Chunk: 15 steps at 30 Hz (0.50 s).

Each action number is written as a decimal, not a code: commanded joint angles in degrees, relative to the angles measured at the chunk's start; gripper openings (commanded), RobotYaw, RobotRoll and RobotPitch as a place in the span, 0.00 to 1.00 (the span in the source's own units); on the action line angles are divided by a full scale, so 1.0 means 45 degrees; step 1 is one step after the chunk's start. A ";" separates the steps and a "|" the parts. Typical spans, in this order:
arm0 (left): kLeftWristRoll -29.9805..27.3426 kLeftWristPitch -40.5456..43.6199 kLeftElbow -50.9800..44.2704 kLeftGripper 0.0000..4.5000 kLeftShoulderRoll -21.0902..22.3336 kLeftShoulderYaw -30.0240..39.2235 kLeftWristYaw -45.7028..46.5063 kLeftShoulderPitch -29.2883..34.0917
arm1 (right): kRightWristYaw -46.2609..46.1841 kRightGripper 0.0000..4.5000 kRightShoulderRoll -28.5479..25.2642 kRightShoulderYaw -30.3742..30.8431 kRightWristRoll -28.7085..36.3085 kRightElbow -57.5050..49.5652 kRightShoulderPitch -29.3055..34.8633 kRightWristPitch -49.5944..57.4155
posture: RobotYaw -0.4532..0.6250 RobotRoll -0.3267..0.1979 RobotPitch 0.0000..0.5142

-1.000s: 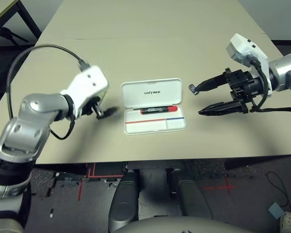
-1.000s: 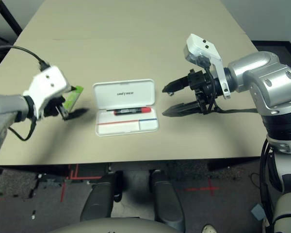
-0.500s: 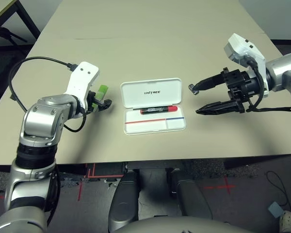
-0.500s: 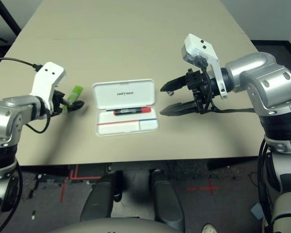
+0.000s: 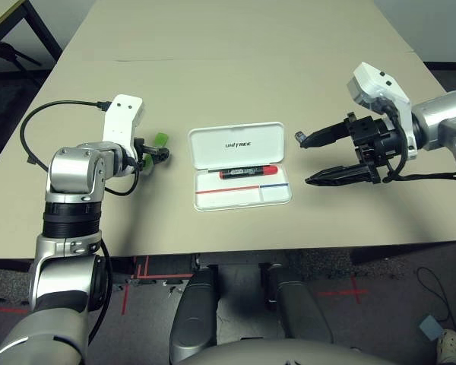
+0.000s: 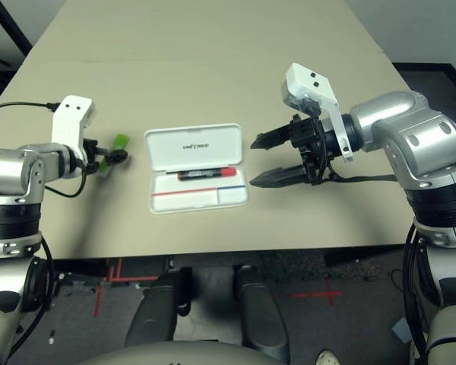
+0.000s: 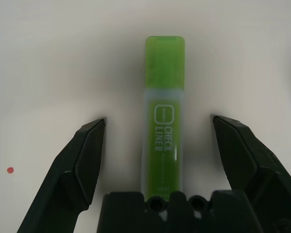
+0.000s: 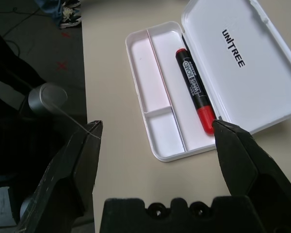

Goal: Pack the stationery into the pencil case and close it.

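Note:
The pencil case (image 5: 274, 195) lies open mid-table, its lid (image 5: 235, 143) lettered UNITREE folded back flat. A black marker with a red cap (image 5: 248, 172) rests in the long compartment, also seen as the marker (image 8: 194, 94). The light-green highlighter (image 5: 159, 140) lies on the table left of the case. My left gripper (image 7: 157, 124) is open, one finger on each side of the highlighter (image 7: 164, 116) without touching it. My right gripper (image 5: 305, 159) hovers open just right of the case. A tiny grey block (image 5: 299, 136) sits by its far fingertip.
The case's small compartment (image 8: 166, 133) and narrow front channel (image 8: 145, 77) hold nothing. The table's near edge (image 5: 235, 247) runs just in front of the case. A black cable (image 5: 38, 122) loops from my left wrist.
My left arm has swung round and the gripper has come in over the highlighter, which now shows between its fingers. The right gripper has shifted slightly, still open.

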 commanded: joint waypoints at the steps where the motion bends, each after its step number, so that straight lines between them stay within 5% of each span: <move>1: -0.0004 -0.0237 0.0534 1.00 -0.0031 -0.0275 -0.0055 0.0014 | -0.0077 1.00 -0.0166 -0.0107 0.0179 -0.0325 0.0104 0.0015 | 0.48 0.62 0.42; 4: -0.0034 -0.0302 0.0681 1.00 -0.0089 -0.0374 -0.0083 0.0032 | -0.0124 1.00 -0.0175 -0.0093 0.0153 -0.0335 0.0118 -0.0002 | 0.48 0.62 0.42; 7: -0.0067 -0.0372 0.0785 0.87 -0.0123 -0.0437 -0.0111 0.0079 | -0.0173 1.00 -0.0165 -0.0074 0.0147 -0.0325 0.0094 -0.0004 | 0.48 0.62 0.42; 15: -0.0160 -0.0537 0.0785 0.24 -0.0021 -0.0574 -0.0245 0.0206 | -0.0243 1.00 -0.0066 0.0032 0.0054 -0.0188 0.0022 -0.0126 | 0.49 0.62 0.42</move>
